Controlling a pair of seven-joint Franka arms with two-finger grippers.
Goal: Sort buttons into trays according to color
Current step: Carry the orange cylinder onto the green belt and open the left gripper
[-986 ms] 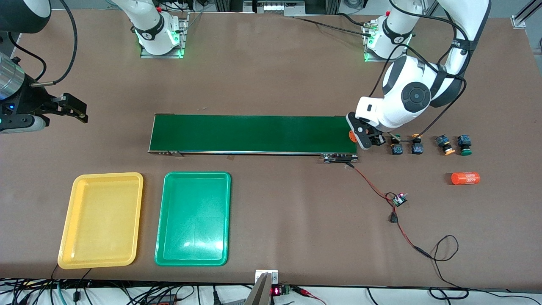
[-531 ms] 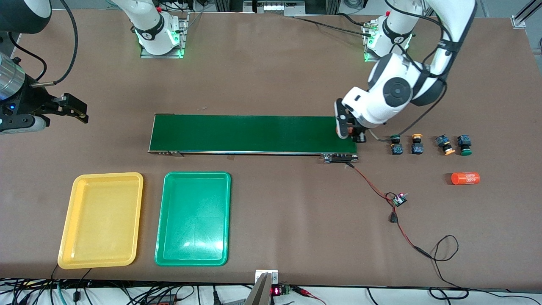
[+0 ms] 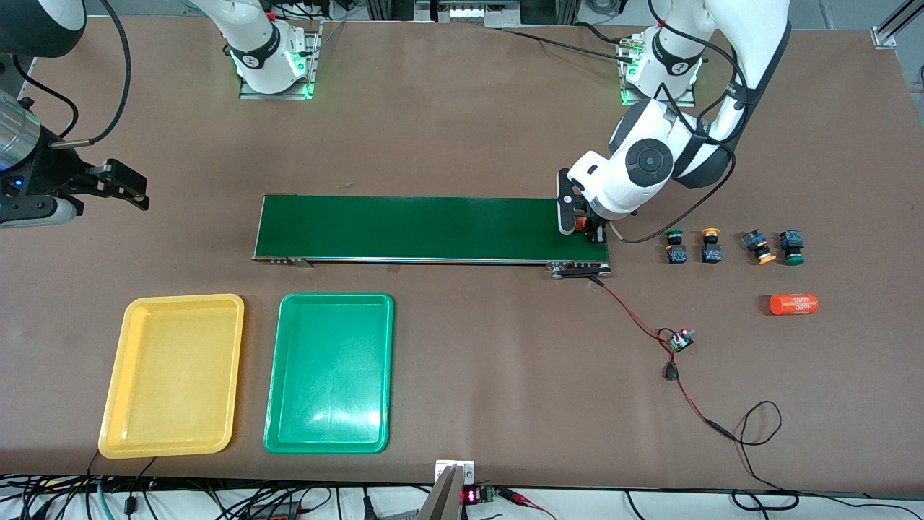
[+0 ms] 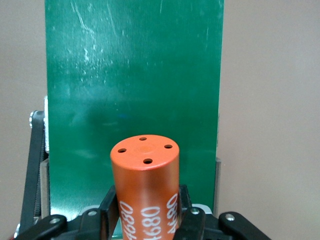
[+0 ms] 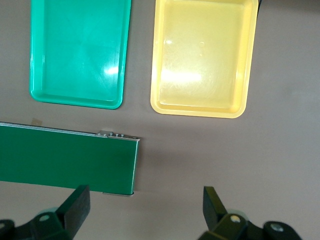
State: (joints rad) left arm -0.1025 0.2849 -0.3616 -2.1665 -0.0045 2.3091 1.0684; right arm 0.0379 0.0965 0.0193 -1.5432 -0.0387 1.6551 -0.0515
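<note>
**Orange cylinder held over the belt end**

Front view: an orange cylinder (image 3: 580, 225) is gripped by the left gripper (image 3: 586, 230) over the belt (image 3: 426, 228), at the belt's end toward the left arm. Four buttons are lined up on the table (image 3: 462, 108) past that end: a green button (image 3: 676, 245) nearest the belt, then a yellow button (image 3: 711, 245), a second yellow button (image 3: 758, 246) lying tilted, and a second green button (image 3: 792, 248). A second cylinder (image 3: 792, 304) is seen lying on its side, nearer the camera than the buttons. The yellow tray (image 3: 110, 404) and the green tray (image 3: 277, 422) are placed side by side, nearer the camera than the belt, the yellow one toward the right arm's end; nothing is held in either. The right gripper (image 3: 124, 184) is kept waiting with fingers wide apart and nothing between them, over bare table at the right arm's end.

Left wrist view: the cylinder (image 4: 146, 192), marked "4680", is clamped between the black fingers (image 4: 111, 212), with the belt (image 4: 132, 75) below it.

Right wrist view: the fingers (image 5: 76, 206) are spread wide above the belt's end (image 5: 70, 160), and both trays, green (image 5: 40, 95) and yellow (image 5: 155, 102), are shown bare.
</note>
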